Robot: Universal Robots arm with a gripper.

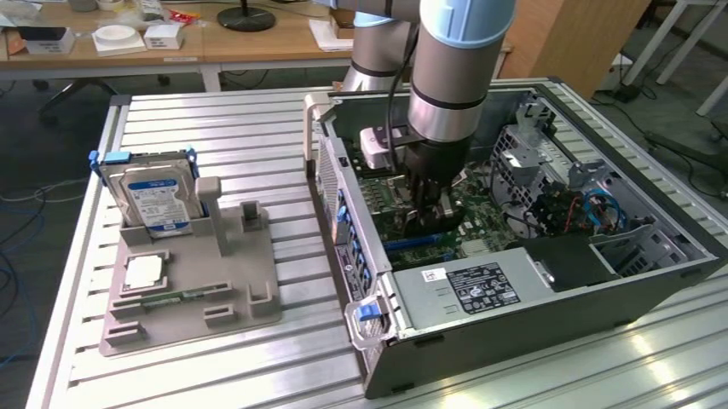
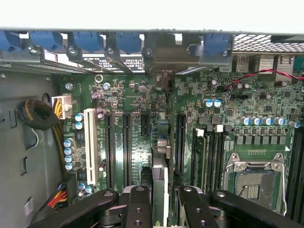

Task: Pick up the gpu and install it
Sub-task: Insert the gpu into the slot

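1. Now my gripper (image 2: 160,209) is clamped partway closed on the gpu (image 2: 160,187), held edge-on.
2. The gpu hangs inside the case (image 1: 637,290), its long axis along the motherboard (image 2: 137,142) slots directly below.

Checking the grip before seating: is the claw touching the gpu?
Touching. The wrist view shows the claw with its fingers pressed against both faces of the gpu, held edge-on over the motherboard.

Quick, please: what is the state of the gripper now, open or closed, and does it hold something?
Gripper: closed on the gpu, held edge-on over the motherboard slots.
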